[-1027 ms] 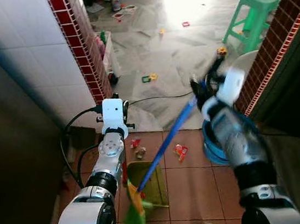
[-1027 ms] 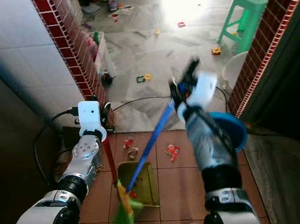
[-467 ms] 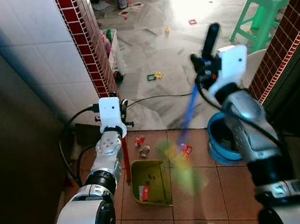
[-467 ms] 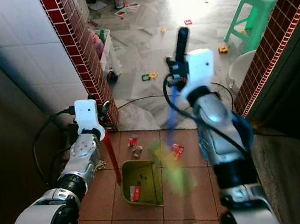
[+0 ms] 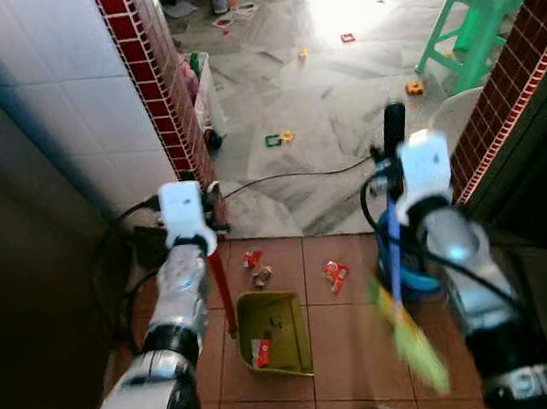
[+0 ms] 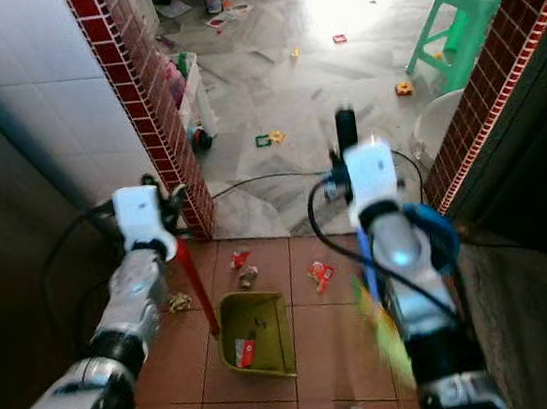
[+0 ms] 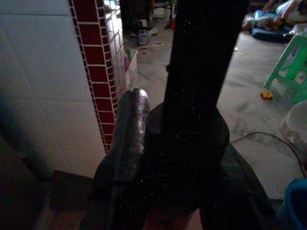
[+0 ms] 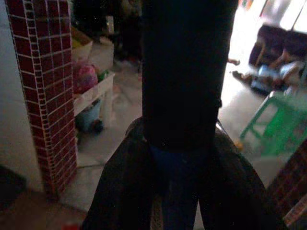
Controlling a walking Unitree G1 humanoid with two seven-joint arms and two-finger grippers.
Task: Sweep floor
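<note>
My left gripper (image 5: 211, 209) is shut on the red handle (image 5: 224, 290) of a yellow-green dustpan (image 5: 273, 331), which rests on the terracotta tiles with a red scrap (image 5: 260, 351) inside. My right gripper (image 5: 388, 171) is shut on the broom's blue handle (image 5: 394, 261). The handle hangs nearly straight down, and its blurred green-yellow bristles (image 5: 414, 343) are right of the pan. A red wrapper (image 5: 335, 274) and small scraps (image 5: 256, 267) lie on the tiles just beyond the pan. In the right wrist view the fingers (image 8: 123, 187) clamp the blue shaft (image 8: 178, 191).
A red brick pillar (image 5: 150, 90) and white tiled wall stand at left. A blue bucket (image 5: 419, 271) sits behind my right arm, beside a brick wall (image 5: 508, 73). A black cable (image 5: 290, 174) crosses the marble floor, which has scattered toys. A green stool (image 5: 470, 12) stands far right.
The broom swung from the dustpan's mouth out to the right, and its handle went from slanted to nearly vertical. The red scrap now lies in the pan. The left arm keeps the pan in place.
</note>
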